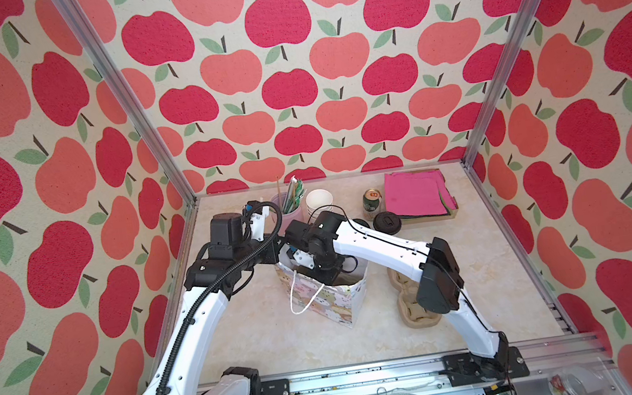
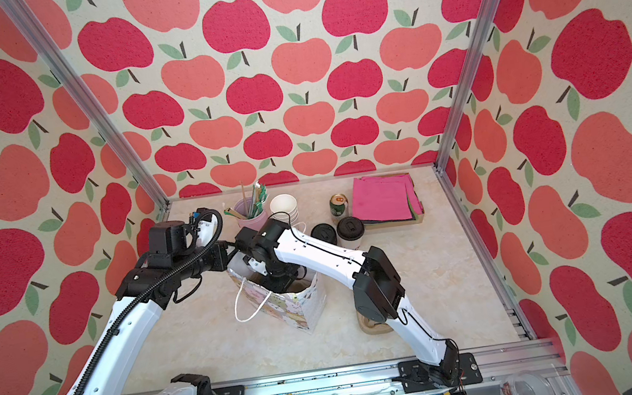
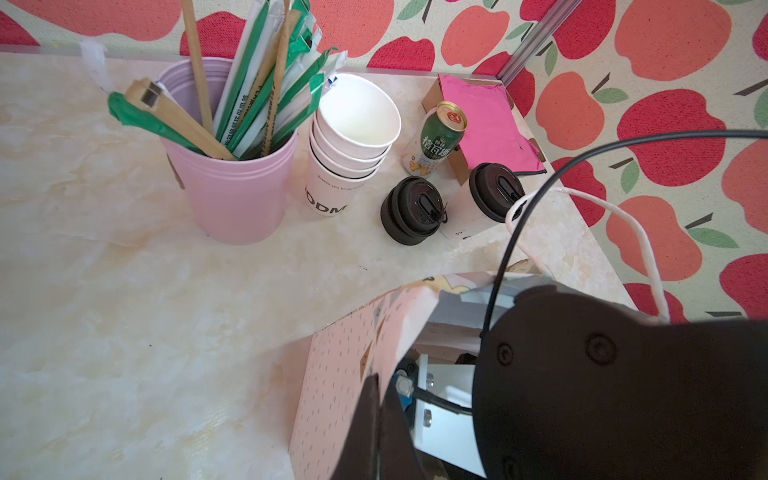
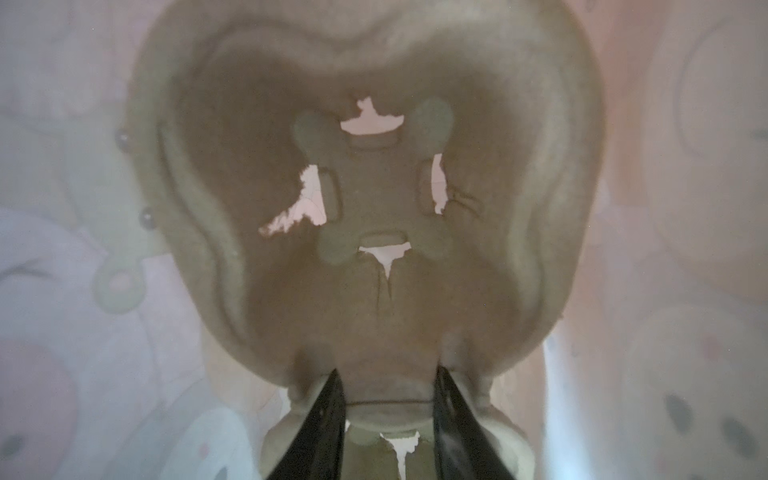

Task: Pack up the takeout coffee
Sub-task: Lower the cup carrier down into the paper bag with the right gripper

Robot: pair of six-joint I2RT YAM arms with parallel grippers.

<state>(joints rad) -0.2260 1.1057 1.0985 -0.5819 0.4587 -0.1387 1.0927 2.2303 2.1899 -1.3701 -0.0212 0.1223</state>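
**Bag [image 1: 333, 301] gripped, coffee [image 2: 350, 232] not yet packed**
The bag's rim is pinched by the left gripper [image 3: 377, 395], jaws pressed together on the paper. Deep inside the bag, a pulp carrier [image 4: 374, 187] is clamped by the right gripper [image 4: 388, 372] (seen only from its wrist). The coffee is seen upright on the table [image 1: 263, 340] behind the bag, just beside stacked lids [image 2: 323, 233] and near the can [image 2: 338, 206].
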